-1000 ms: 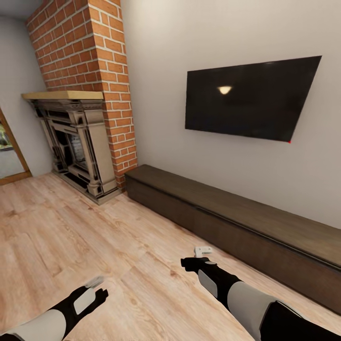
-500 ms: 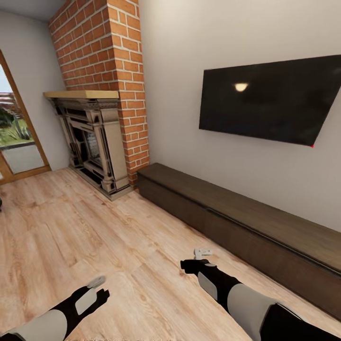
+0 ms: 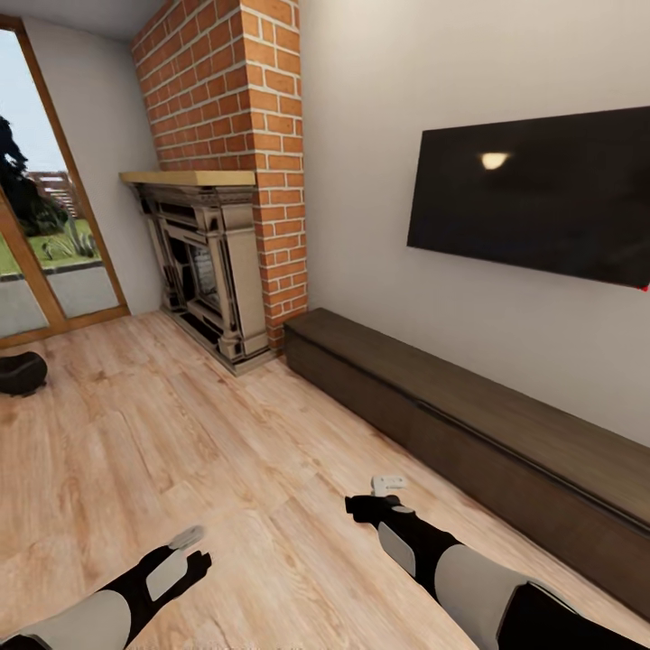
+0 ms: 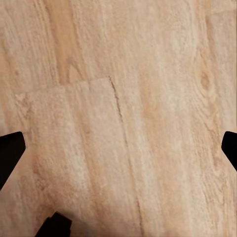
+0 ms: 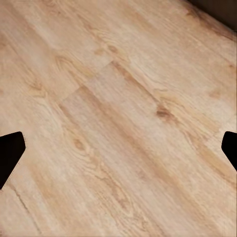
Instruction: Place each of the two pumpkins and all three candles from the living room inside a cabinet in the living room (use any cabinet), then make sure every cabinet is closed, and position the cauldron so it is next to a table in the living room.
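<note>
Rolling across bare wood floor [image 3: 181, 451], nothing held: left jaws wide apart over the planks, right jaws likewise apart and empty, fingertips dark at both margins of each wrist view. Left arm [image 3: 135, 591] low over the floor, right arm [image 3: 433, 555] just off the front edge of the cabinet [image 3: 469, 424]. Cabinet long, low, dark brown, against the wall under the TV [image 3: 542, 199], all fronts flush and shut, thin seam along the top edge; no handles, so probably needs a fingertip hooked at that seam or a front's end edge, with a stiff, sliding pull expected. Cauldron [image 3: 20, 373] on the floor well apart from both arms, near the glass door [image 3: 54, 262], partly cut off by the picture's edge. Looks rigid, matte, round-bellied; likely heavier than it seems and apt to slip if squeezed on the belly, so best pinched across the rim wall, one jaw inside and one outside. Plenty of open floor between arms and cauldron. Worth minding: base corner of the fireplace [image 3: 217, 271] jutting out beside the cabinet's end, and the cabinet's front edge close on the right when turning.
</note>
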You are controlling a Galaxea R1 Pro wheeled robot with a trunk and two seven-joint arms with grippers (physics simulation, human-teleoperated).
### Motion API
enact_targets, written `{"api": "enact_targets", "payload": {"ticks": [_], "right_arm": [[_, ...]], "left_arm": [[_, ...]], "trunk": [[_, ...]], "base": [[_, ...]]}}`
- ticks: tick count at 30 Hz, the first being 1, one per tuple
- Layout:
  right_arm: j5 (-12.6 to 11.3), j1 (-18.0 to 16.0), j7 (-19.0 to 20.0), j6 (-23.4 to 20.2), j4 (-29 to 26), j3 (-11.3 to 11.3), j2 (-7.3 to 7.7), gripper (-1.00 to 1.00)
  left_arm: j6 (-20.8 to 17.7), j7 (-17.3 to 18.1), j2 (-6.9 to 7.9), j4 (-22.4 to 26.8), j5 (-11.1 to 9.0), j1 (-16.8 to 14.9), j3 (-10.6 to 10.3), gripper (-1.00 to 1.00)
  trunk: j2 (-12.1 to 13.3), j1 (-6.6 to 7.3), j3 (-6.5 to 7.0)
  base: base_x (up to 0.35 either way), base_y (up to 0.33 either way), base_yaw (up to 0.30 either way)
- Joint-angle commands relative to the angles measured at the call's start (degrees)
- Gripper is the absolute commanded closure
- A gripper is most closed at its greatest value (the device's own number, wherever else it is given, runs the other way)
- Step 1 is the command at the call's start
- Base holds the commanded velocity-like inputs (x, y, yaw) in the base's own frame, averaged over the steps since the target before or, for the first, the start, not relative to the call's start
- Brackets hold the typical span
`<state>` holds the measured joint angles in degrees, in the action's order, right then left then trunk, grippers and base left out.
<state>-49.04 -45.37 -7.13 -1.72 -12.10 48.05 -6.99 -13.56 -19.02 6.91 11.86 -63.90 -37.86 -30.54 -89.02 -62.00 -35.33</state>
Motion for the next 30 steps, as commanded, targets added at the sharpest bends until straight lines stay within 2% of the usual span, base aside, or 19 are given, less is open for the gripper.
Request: {"api": "enact_targets", "payload": {"ticks": [1,10,20,30], "right_arm": [[-0.37,-0.04,-0.41,0.06,-0.11,0.49,0.03,-1.00],[-0.36,-0.03,-0.44,0.48,-0.11,0.54,0.04,-1.00],[0.06,-0.01,-0.43,0.49,-0.11,0.56,0.04,-1.00],[0.59,1.40,-0.25,0.66,-0.56,0.68,-0.17,-1.00]], "left_arm": [[-0.24,-0.41,0.05,0.18,-0.35,0.00,-0.40,-1.00],[-0.24,-0.41,0.12,0.18,-0.45,0.01,-0.40,-1.00],[-0.20,-0.38,0.46,0.18,-0.32,0.48,-0.40,-1.00],[-0.20,-0.32,0.74,0.18,-0.26,0.77,-0.46,-1.00]], "trunk": [[0.39,0.23,0.06],[4.00,2.21,1.11],[4.00,2.21,0.52],[4.00,2.21,0.31]], "base": [[0.000,0.000,0.195],[0.000,0.000,0.214],[0.011,0.008,0.225],[0.220,0.176,0.089]]}}
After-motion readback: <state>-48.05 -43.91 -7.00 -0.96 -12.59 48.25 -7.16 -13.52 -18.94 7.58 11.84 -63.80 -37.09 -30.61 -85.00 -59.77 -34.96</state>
